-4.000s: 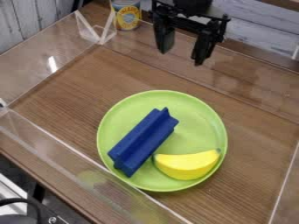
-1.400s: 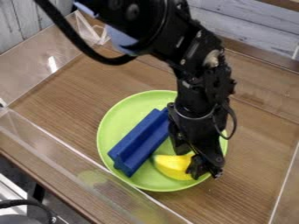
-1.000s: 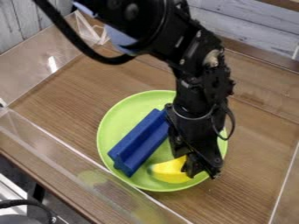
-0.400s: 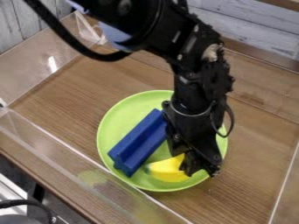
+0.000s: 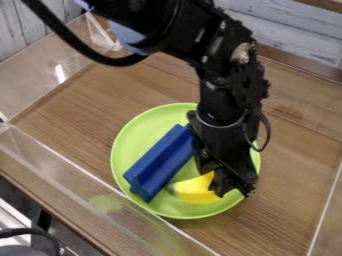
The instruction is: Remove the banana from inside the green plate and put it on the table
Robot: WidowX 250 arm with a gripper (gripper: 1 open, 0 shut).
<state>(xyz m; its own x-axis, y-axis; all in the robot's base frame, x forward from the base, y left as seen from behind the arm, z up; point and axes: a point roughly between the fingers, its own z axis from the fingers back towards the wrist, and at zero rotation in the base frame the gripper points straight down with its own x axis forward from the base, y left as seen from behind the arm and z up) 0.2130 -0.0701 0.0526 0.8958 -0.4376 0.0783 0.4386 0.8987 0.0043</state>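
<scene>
Surface, wood-grain, beneath green plate. Gripper over plate's near right part, jaws narrow; grip on banana unclear. Blue block on plate's left side. Banana inside plate, partly hidden.

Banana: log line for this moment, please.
banana: inside green plate | claw: at banana, shut | blue block: beside banana
</scene>
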